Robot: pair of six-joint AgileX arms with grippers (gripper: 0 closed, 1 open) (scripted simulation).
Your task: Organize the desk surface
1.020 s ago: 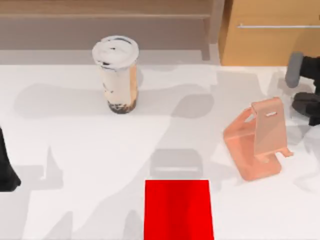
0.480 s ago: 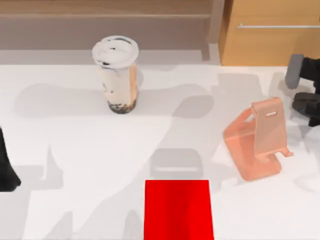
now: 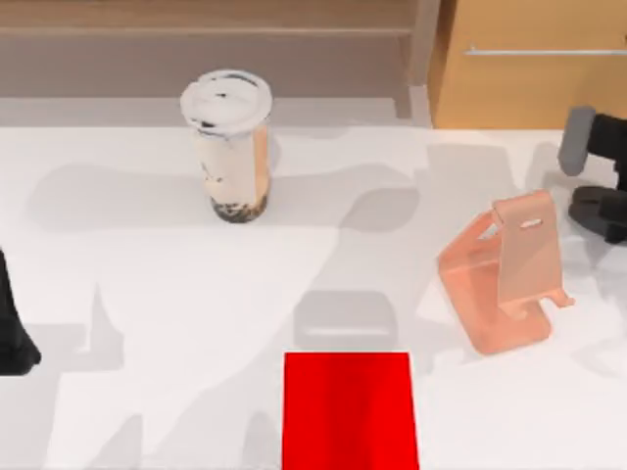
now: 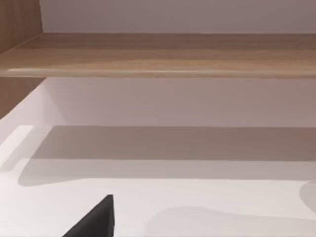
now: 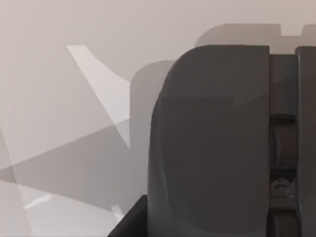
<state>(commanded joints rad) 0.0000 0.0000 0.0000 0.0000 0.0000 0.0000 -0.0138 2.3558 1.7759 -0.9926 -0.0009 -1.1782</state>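
Observation:
The desk surface [image 3: 147, 284] is a broad white tabletop. A lidded bubble tea cup [image 3: 228, 147] stands upright at its back left. Towards the right stands a salmon-pink phone stand [image 3: 505, 272], and a red mat [image 3: 349, 411] lies at the front middle. My right gripper [image 3: 596, 191] is at the right edge, just right of the stand, with a grey rounded piece [image 3: 576, 140] beside it; the same dark grey shape [image 5: 212, 143] looms close in the right wrist view. I cannot tell whether it is held. My left arm [image 3: 12, 333] is parked at the left edge.
A tan wooden cabinet [image 3: 529, 88] with a metal handle [image 3: 544, 51] stands at the back right. A wooden shelf [image 3: 206, 29] runs along the back, also seen as the shelf [image 4: 158, 54] in the left wrist view, where one dark fingertip [image 4: 96, 219] shows.
The right arm has stayed in about the same spot at the right edge, beside the phone stand. Cup, stand, mat and left arm have not moved.

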